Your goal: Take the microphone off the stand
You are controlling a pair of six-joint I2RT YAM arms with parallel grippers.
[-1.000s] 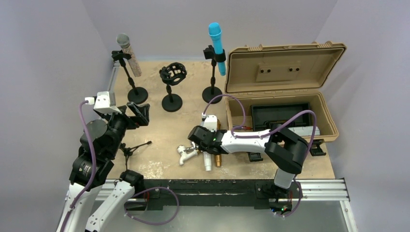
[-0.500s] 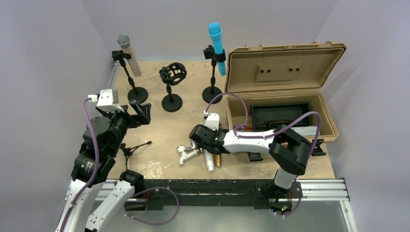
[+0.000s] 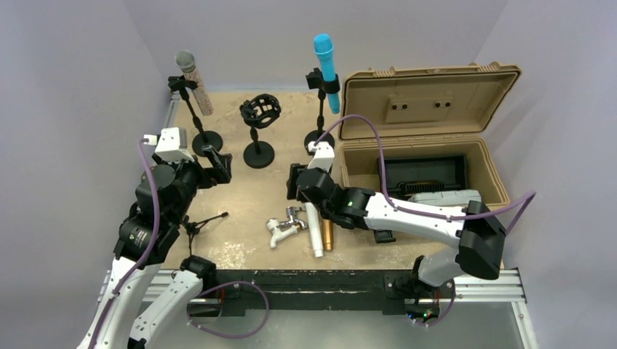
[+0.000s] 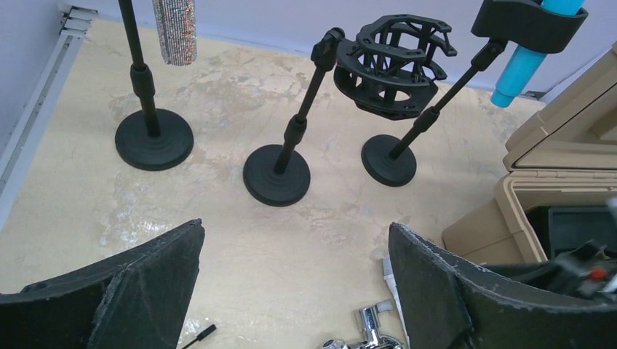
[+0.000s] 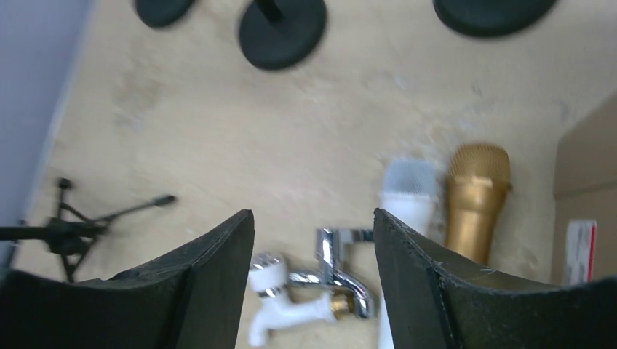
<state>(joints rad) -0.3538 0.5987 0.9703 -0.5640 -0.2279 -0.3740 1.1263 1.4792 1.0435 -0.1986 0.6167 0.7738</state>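
A blue microphone (image 3: pixel 325 64) sits upright in the clip of the far-middle stand (image 3: pixel 319 139); it also shows in the left wrist view (image 4: pixel 522 67). A glittery silver microphone (image 3: pixel 191 78) sits in the far-left stand (image 3: pixel 207 141), also in the left wrist view (image 4: pixel 174 29). Between them stands an empty black shock mount (image 3: pixel 260 111). My left gripper (image 3: pixel 216 163) is open and empty, near the left stand's base; its jaws frame bare table (image 4: pixel 295 233). My right gripper (image 3: pixel 297 182) is open and empty above a white microphone (image 5: pixel 407 190) and a gold microphone (image 5: pixel 474 196) lying on the table.
A chrome and white faucet (image 3: pixel 282 227) lies beside the two loose microphones. A small black tripod (image 3: pixel 196 224) lies at the left. An open tan case (image 3: pixel 422 145) with black inserts takes up the right side. The metal rail (image 3: pixel 327 280) runs along the near edge.
My right gripper has risen almost straight up from over the loose microphones. My left gripper has moved a little farther toward the stands.
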